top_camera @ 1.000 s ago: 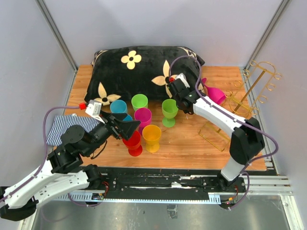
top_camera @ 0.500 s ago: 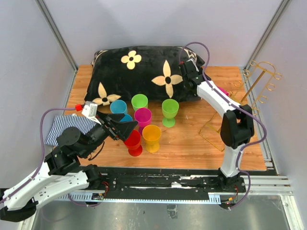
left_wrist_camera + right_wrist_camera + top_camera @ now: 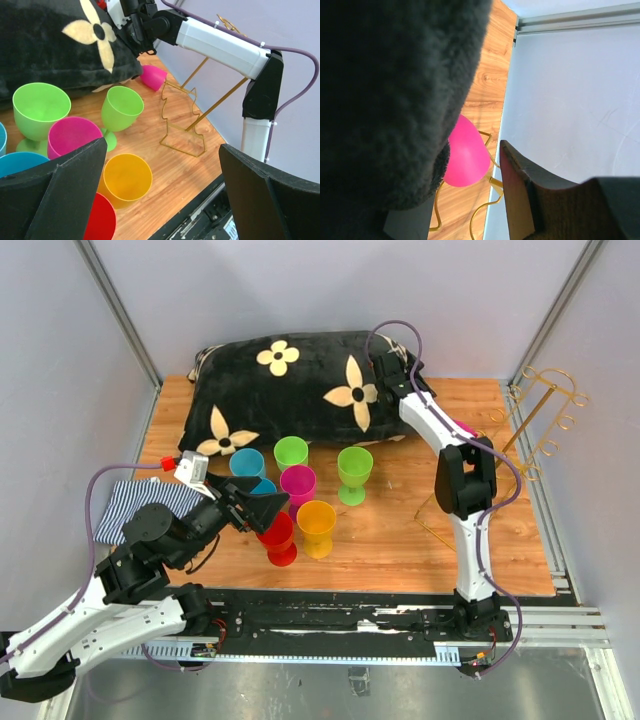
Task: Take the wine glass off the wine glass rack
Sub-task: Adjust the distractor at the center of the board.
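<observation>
Approach step: right gripper [image 3: 388,367] sits against the black flowered pillow [image 3: 290,390] at 1 o'clock on the bench [image 3: 390,540]. It is parted, not pinching fabric. Pink wine glass [image 3: 152,76] lies tipped at the pillow's corner, just beside the wine glass rack [image 3: 182,131] at 3 o'clock. Left gripper [image 3: 161,147] hangs spread wide and empty. Next move, judged: clear the pillow, then close on the glass.

The thin gold wire wine glass rack [image 3: 527,418] stood upright at the table's 3 o'clock edge. 1 pink wine glass [image 3: 152,77] lay tipped at its 10 o'clock.
</observation>
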